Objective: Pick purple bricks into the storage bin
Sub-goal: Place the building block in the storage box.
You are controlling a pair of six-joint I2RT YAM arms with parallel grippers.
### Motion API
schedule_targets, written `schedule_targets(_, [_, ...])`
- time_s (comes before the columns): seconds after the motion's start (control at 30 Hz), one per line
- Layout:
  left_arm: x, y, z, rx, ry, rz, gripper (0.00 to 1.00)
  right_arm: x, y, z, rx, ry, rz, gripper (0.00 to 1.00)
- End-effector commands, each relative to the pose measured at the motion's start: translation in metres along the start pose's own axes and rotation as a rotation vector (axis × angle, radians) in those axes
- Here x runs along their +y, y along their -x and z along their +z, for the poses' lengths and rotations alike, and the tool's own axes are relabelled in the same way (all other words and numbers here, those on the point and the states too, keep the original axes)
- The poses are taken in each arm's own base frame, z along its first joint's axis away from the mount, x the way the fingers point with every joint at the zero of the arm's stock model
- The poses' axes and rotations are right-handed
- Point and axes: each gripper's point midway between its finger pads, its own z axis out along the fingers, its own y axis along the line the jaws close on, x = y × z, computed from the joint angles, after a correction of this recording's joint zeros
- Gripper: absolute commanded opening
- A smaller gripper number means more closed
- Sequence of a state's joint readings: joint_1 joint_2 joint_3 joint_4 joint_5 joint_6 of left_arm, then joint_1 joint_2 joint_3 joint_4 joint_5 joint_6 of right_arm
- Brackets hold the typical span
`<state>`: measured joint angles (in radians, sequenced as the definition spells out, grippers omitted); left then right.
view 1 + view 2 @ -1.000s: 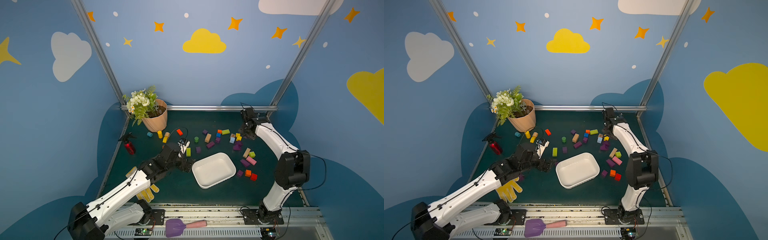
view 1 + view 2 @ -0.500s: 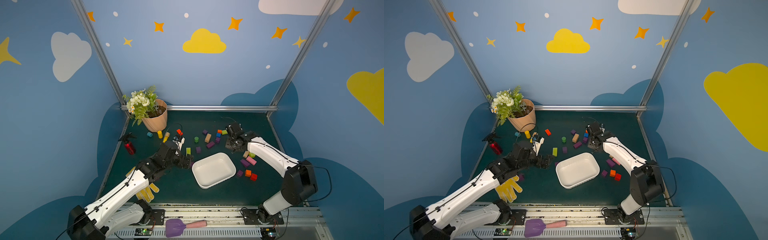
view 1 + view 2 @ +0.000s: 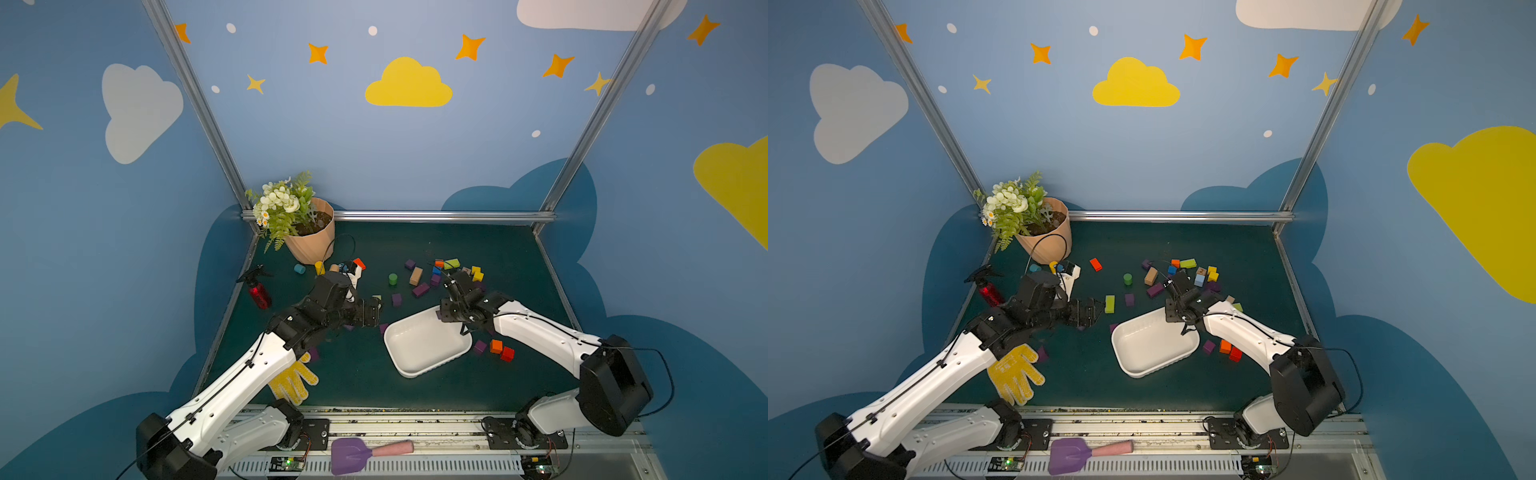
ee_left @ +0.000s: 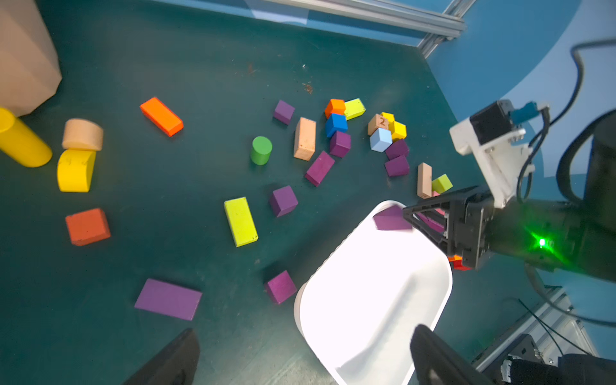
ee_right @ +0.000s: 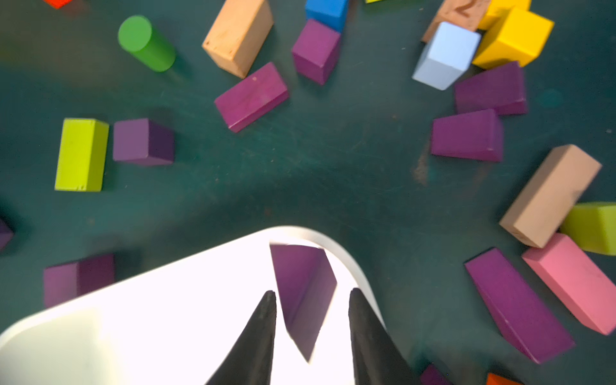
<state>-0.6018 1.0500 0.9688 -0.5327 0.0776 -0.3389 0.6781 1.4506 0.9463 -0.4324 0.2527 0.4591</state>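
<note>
So the right jaws hang over the far corner of the bin [image 3: 419, 347], parted a little. A purple wedge [image 5: 305, 280] sits just off the tips, blurred, with a clear gap on one side, so it doesn't look clamped. It's inside the bin's outline, over the white floor; can't tell if it's touching down.

The left jaws are spread wide with nothing between them, low over the desk [image 3: 357, 386] near the bin's other side.

The other purple bricks [image 4: 283, 201] I can see are out on the desk — one cube [image 4: 281, 286] just beside the bin's rim and a flat oblong [image 4: 168, 299] near the left jaws. Several more are mixed in with the coloured blocks [image 4: 336, 124] past the bin, and a long one [image 5: 520, 306] lies beside the pink block [image 5: 573, 283].
</note>
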Motion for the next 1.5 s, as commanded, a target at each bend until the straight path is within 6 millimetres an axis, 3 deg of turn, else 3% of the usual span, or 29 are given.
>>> schedule_targets(0.0, [0.015, -0.018, -0.007, 0.055, 0.061, -0.061, 1.00, 0.007, -0.004, 0.008, -0.010, 0.029, -0.053, 0.38])
schedule_targets(0.2, [0.026, -0.023, -0.013, 0.047, 0.099, -0.097, 1.00, 0.013, -0.019, 0.018, 0.020, 0.038, -0.077, 0.37])
schedule_targets(0.73, [0.059, -0.053, 0.001, 0.137, 0.275, -0.238, 1.00, 0.030, -0.022, -0.002, 0.020, 0.137, -0.156, 0.41])
schedule_targets(1.13, [0.079, -0.065, 0.038, 0.198, 0.436, -0.416, 1.00, 0.045, -0.020, -0.022, -0.035, 0.210, -0.278, 0.46])
schedule_targets(1.47, [0.096, -0.061, 0.071, 0.223, 0.588, -0.587, 0.85, 0.053, -0.027, -0.039, -0.101, 0.270, -0.333, 0.48])
